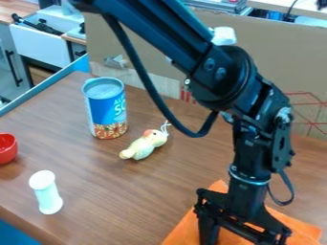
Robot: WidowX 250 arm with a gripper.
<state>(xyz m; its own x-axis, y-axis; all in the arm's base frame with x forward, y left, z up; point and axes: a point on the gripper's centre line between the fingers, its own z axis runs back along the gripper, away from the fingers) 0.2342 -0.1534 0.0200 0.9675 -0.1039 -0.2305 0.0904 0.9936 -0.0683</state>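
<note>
On the brown worktop (121,182), we see the pincer (243,237) with its two sides apart, above the orange cloth (184,234). For a secure hold on the cloth, we judge it best to come down squarely and pinch a fold. Farther out stand a toy bird (146,145), a can (106,110), a white shaker (47,194) and a red bowl (6,149).

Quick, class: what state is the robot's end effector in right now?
End effector: open, jaws apart over the orange cloth; whether it touches the cloth cannot be told.
</note>
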